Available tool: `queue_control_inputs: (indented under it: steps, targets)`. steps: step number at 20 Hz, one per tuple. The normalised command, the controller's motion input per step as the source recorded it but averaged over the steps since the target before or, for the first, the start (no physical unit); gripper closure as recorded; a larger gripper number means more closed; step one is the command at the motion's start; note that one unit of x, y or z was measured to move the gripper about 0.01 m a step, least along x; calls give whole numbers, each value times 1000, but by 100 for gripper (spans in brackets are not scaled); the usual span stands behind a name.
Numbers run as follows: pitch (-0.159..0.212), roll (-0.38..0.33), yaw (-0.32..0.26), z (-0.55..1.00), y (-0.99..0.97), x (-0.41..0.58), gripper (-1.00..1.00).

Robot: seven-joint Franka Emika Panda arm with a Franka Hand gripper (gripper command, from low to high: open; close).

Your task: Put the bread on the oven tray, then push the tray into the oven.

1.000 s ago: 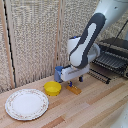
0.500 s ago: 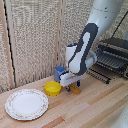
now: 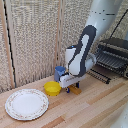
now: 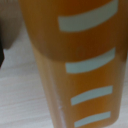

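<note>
A: Bread (image 3: 75, 90) is seen low and just right of centre in the exterior view, as a small orange-tan block lying on the wooden table (image 3: 95, 107), directly beneath the clamp (image 3: 69, 88).

B: How is the bread shown in the wrist view?

A: It (image 4: 75, 70) fills most of that frame as a blurred orange surface crossed by pale bars; pale wood is seen at the lower left.

B: Is the state of the fingers shown?

A: Yes, they are open. The clamp is lowered to the block, and the fingertips are seen apart in the exterior view, but no finger is made out clearly in the wrist view.

B: What else is placed nearby?

A: A yellow bowl (image 3: 52, 88) is set just left of the clamp, and a white patterned plate (image 3: 26, 104) lies at lower left. The oven (image 3: 114, 56) stands at the right edge, with the oven pan (image 3: 110, 60) drawn out at its front.
</note>
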Motion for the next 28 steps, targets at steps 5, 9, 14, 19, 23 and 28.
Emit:
queue_control_inputs:
  steps: [5, 9, 14, 19, 23, 28]
  targets:
    - [16, -18, 41, -7, 186, 5, 100]
    - [13, -16, 0, 5, 189, 4, 100]
    - [54, 0, -78, 580, 137, 152, 100]
    - [2, -61, -264, 904, 4, 226, 100]
    - [31, -61, -245, 997, 0, 303, 100]
    - [34, -72, -287, 898, 0, 261, 100]
